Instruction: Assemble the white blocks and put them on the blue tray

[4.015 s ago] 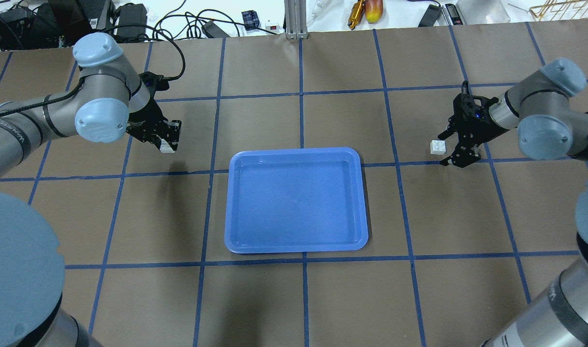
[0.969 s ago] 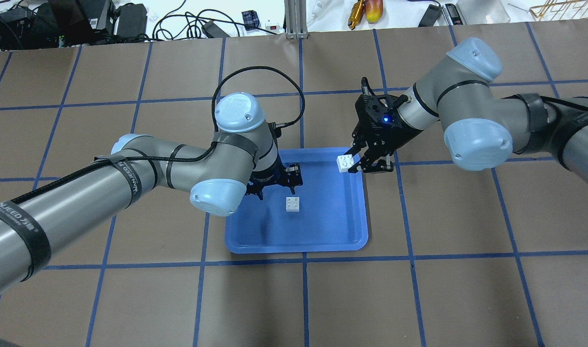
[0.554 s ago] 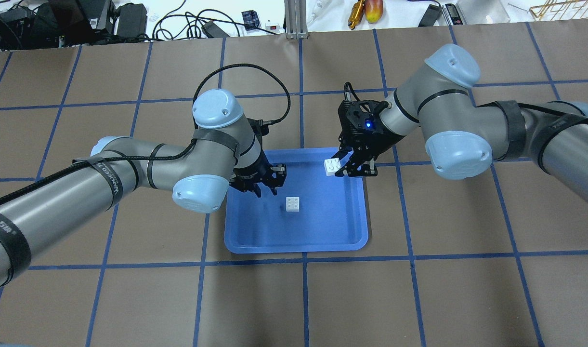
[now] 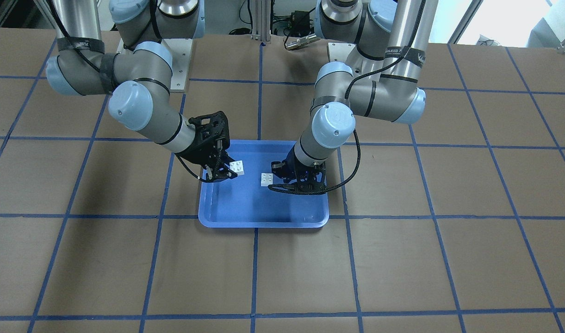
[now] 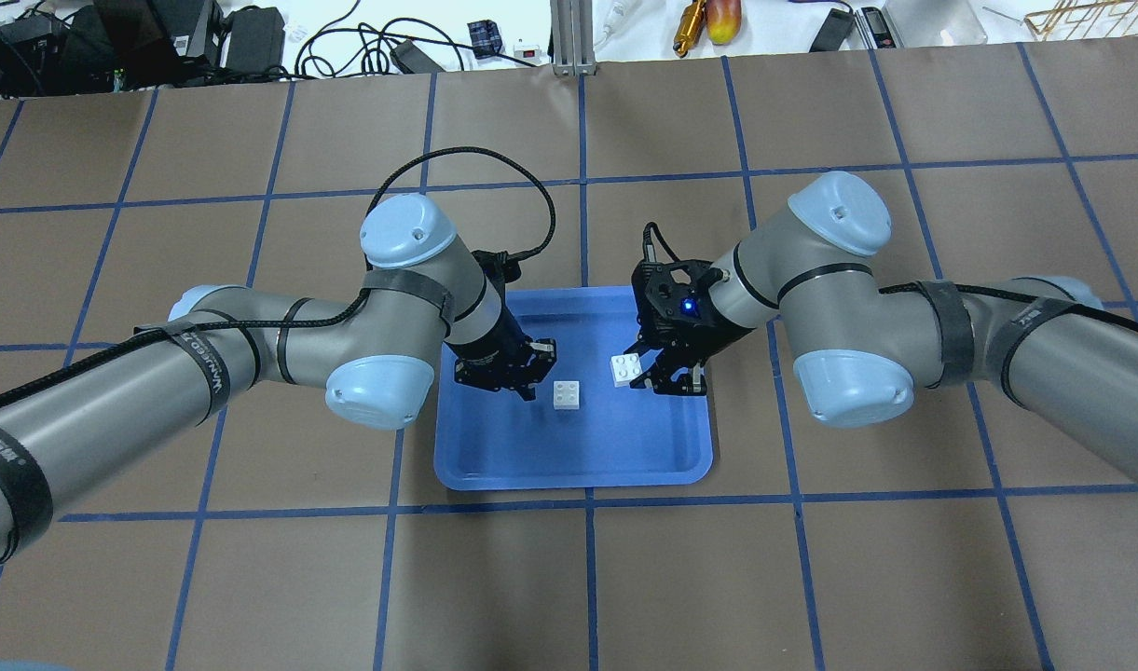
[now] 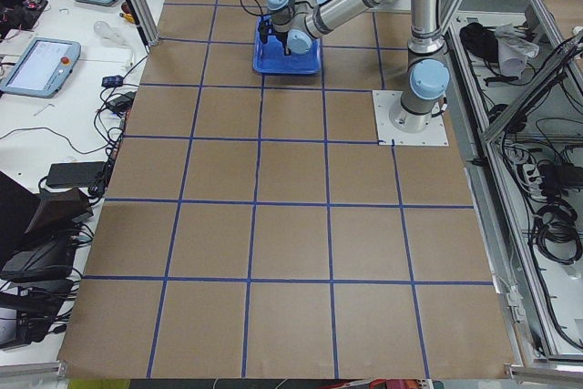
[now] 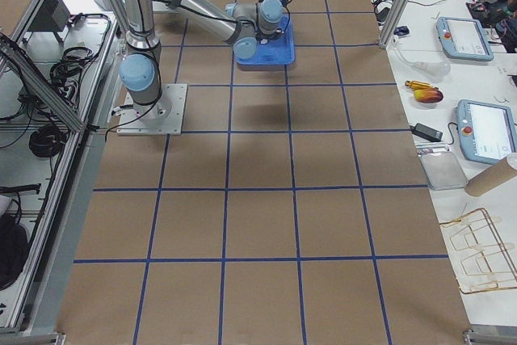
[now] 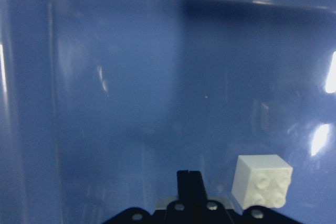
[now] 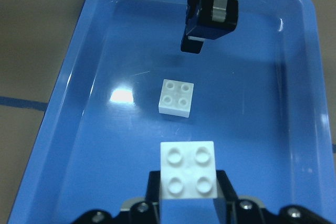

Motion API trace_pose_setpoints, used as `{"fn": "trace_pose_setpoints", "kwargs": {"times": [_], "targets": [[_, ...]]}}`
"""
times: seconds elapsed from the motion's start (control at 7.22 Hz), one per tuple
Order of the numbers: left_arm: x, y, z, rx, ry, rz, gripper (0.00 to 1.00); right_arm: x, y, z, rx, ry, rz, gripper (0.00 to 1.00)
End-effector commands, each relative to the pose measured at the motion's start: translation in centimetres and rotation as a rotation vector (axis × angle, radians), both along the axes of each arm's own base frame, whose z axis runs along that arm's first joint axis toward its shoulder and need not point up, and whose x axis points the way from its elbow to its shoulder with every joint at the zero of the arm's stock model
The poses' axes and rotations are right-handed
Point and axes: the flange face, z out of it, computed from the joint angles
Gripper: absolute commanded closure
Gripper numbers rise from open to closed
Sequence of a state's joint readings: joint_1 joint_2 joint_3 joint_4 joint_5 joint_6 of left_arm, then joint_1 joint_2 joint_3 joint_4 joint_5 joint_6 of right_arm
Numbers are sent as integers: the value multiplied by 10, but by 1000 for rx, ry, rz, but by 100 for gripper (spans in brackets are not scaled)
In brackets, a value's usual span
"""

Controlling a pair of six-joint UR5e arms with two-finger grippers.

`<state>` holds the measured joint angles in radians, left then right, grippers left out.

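Right gripper (image 9: 188, 195) is clamped on the held block (image 9: 188, 169), judged light, rigid, slick, best pinched across flat sides, underside left clear for the loose block (image 9: 176, 97) mid tray (image 9: 65, 108).

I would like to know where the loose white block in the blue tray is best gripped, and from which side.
Pinch two opposite side walls of the loose white block, coming straight down. It sits flat in the blue tray, studs up, away from the rim, so its walls are free. Probably grip low, keeping the studs clear for the second block in the right gripper.
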<state>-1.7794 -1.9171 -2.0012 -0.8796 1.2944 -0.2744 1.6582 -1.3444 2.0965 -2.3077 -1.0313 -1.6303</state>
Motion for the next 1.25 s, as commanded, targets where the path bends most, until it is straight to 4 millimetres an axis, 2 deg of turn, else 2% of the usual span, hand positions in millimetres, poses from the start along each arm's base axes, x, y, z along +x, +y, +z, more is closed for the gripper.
{"fn": "trace_pose_setpoints", "kwargs": {"times": [0.0, 0.42, 1.11], "targets": [[-5, 3, -4, 25, 31, 21, 100, 8, -2, -16, 24, -4, -33, 92], [-7, 3, -4, 29, 27, 38, 100, 19, -8, -42, -7, -3, -25, 92], [-8, 3, -6, 35, 25, 43, 100, 24, -8, -47, 9, -1, -38, 89]]}}
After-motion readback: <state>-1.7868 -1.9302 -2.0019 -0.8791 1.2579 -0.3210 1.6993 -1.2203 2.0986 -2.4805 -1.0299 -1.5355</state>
